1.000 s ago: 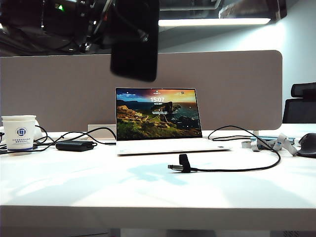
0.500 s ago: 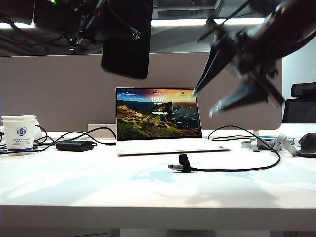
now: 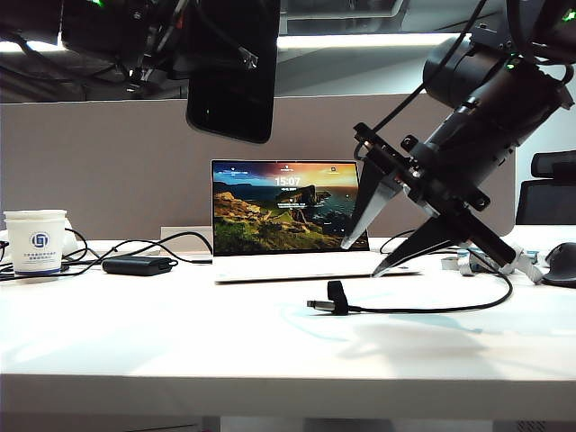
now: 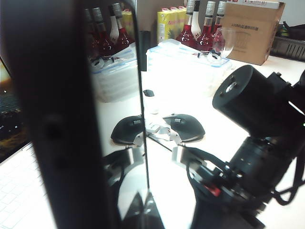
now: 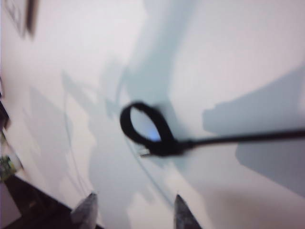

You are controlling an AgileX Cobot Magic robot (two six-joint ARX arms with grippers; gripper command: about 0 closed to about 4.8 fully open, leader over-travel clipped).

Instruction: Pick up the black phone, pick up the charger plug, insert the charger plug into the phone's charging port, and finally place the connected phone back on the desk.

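Observation:
High over the desk (image 3: pixel 180 351), the glossy black phone (image 3: pixel 230 85) hangs upright with my left gripper (image 3: pixel 184 40) shut on it. In the left wrist view the phone (image 4: pixel 62 119) fills the near side, its screen mirroring the room. My left gripper (image 4: pixel 114 217) clamps it, one finger largely hidden behind it. The charger plug (image 3: pixel 316 306) lies on the desk in front of the laptop, with a black strap loop on its cable. My right gripper (image 3: pixel 360 259) is open, slanting down just above and right of the plug. The plug (image 5: pixel 148 151) shows ahead of my open right gripper (image 5: pixel 134 198).
An open laptop (image 3: pixel 288 216) stands mid-desk before the grey-beige divider (image 3: pixel 108 171). A paper cup (image 3: pixel 34 241) and a black power brick (image 3: pixel 135 265) sit at the left. A black mouse (image 3: pixel 560 264) lies at the right edge. The plug's cable (image 3: pixel 468 301) curves off right.
My right arm swung in from the upper right and came down toward the plug. The left gripper shifted the phone slightly left and kept it high.

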